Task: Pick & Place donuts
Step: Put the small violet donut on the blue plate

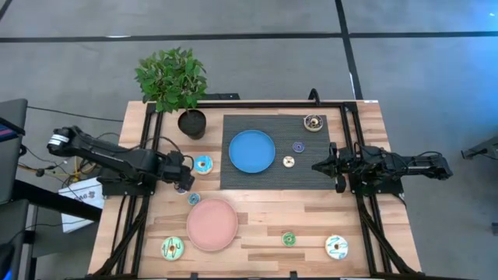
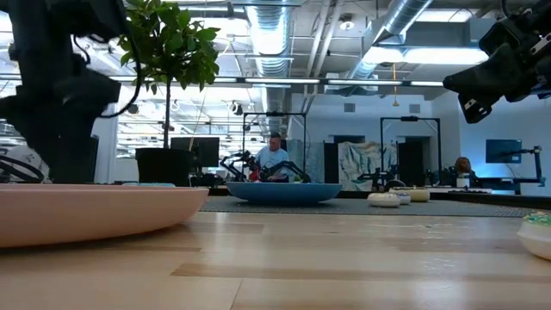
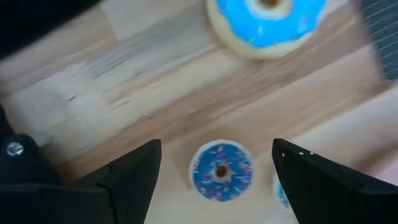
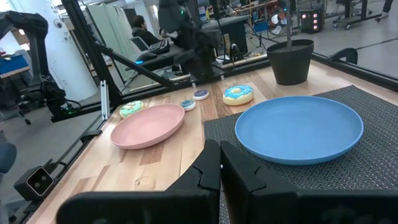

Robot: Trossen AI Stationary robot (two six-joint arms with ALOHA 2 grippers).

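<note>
Entry: we log the left pincer (image 3: 214, 171), fingers apart, poised straight above the coin-sized toy donut with dark blue sprinkled icing (image 3: 221, 172) on the wooden table (image 3: 124, 99), the ring centred between its fingers, the shut right pincer (image 1: 317, 165) waiting well apart.

I see nine donuts lying flat: light blue donut (image 1: 203, 164), green (image 1: 172, 248), white (image 1: 336, 247), brown (image 1: 313, 122), and five minis.

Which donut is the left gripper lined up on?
The blue mini donut: it lies on the wood between the open left gripper's fingers. The larger light blue donut sits farther ahead, outside them.
</note>
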